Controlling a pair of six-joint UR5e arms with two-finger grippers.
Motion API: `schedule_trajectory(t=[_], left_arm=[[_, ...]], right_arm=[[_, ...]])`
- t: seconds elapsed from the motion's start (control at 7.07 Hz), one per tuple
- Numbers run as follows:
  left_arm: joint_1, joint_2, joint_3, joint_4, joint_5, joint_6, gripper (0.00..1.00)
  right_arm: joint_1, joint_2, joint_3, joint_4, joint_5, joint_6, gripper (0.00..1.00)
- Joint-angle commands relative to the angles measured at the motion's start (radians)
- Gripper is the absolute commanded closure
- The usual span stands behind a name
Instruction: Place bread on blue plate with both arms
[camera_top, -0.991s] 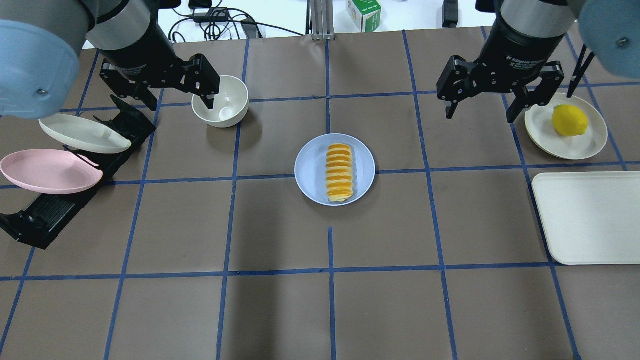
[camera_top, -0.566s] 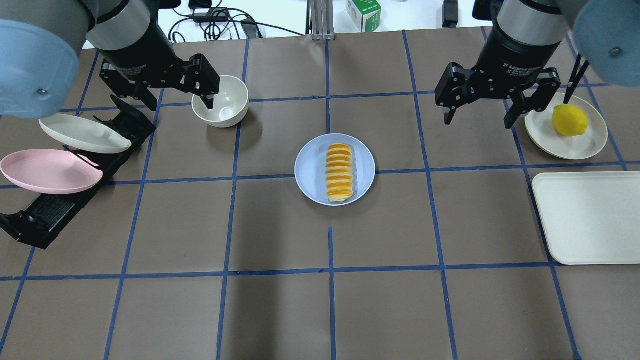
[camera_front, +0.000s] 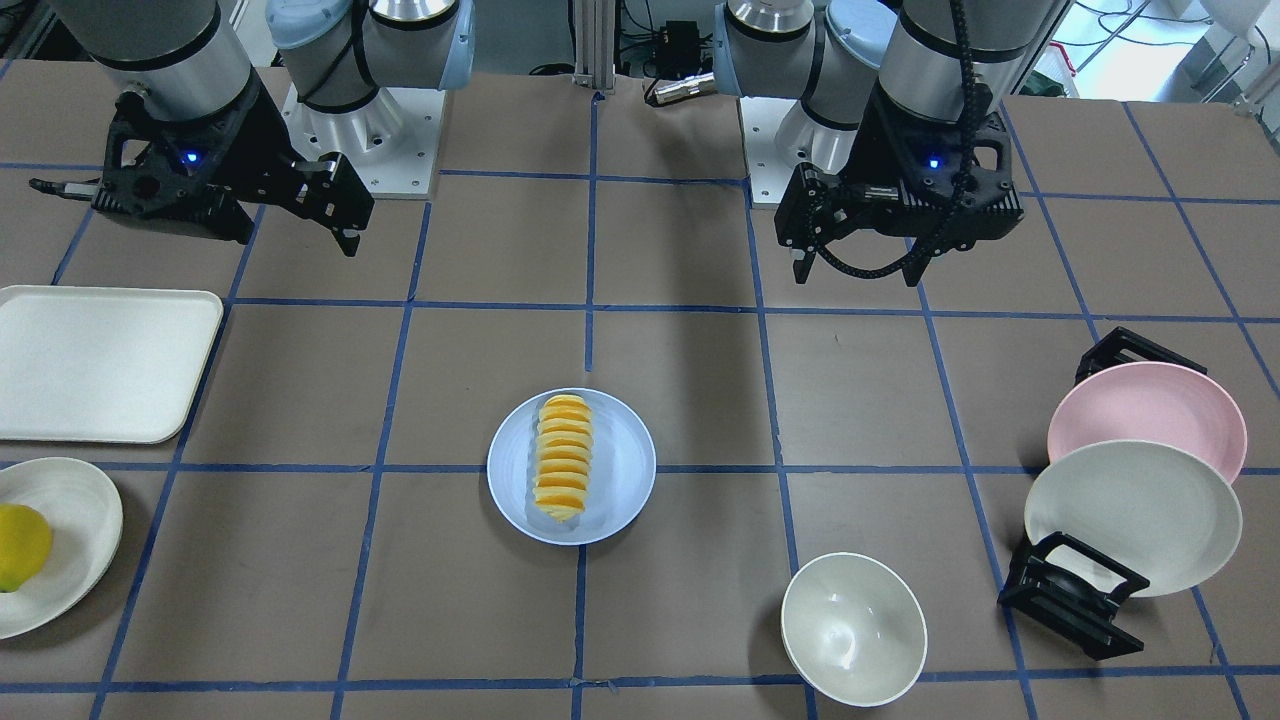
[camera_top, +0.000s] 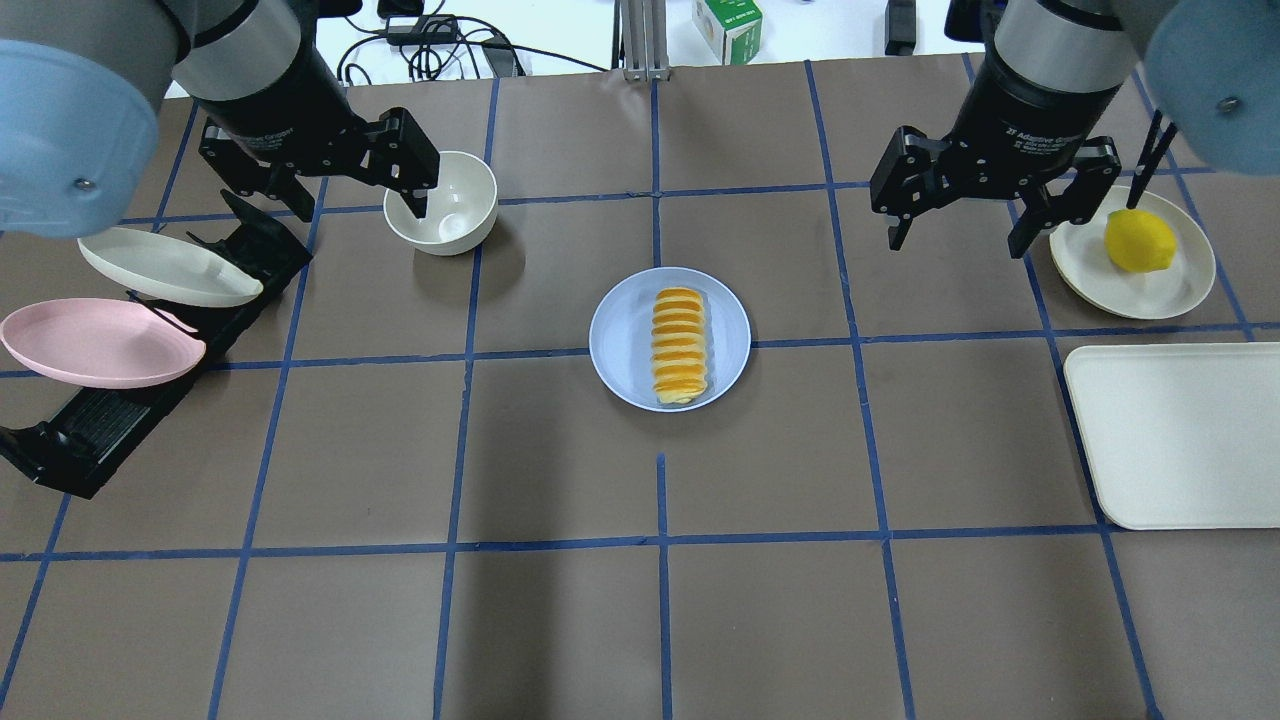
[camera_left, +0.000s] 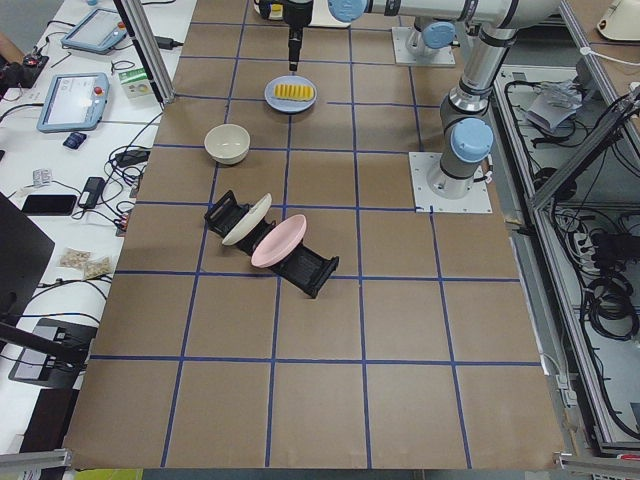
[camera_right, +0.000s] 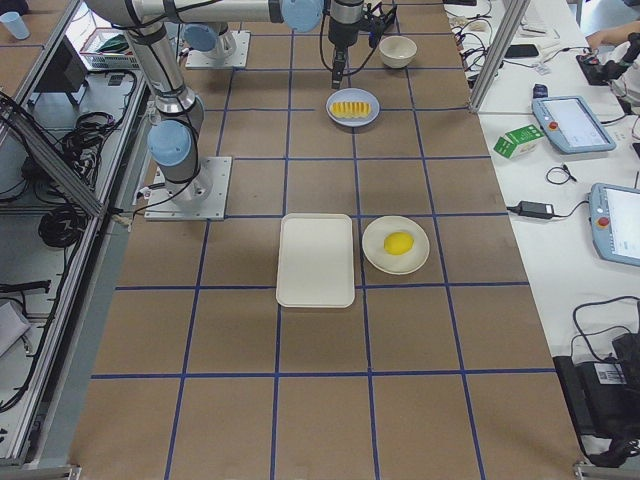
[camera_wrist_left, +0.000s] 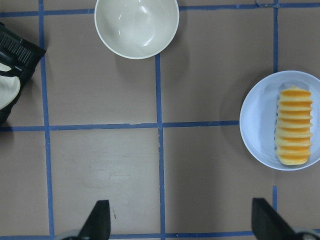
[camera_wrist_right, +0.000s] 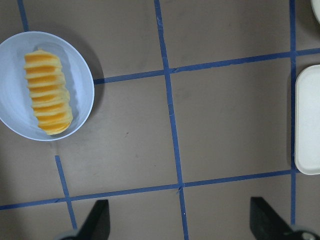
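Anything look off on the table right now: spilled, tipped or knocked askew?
Nothing stands out. The bread lies flat on the blue plate, inside its rim; the left gripper and right gripper hang open, clear of it.

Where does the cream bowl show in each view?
Front-facing: bowl at bottom, right of centre.
Overhead: bowl upper left.
Exterior left: bowl upper left.
Exterior right: bowl at top.
Left wrist: bowl at top.
Right wrist: absent.
Landmark: blue plate with bread.
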Motion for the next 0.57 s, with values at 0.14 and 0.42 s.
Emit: schedule_trajectory(t=[0.14,0.42], left_arm=[[0.0,0.001,0.0,-0.002,0.0,0.0,0.0],[-0.002,0.006,0.0,-0.011,0.002,0.0,0.0]], right_arm=[[0.0,0.0,0.001,0.0,-0.01,-0.005,0.0],[0.0,0.002,0.001,0.0,-0.011,-0.008,0.0]])
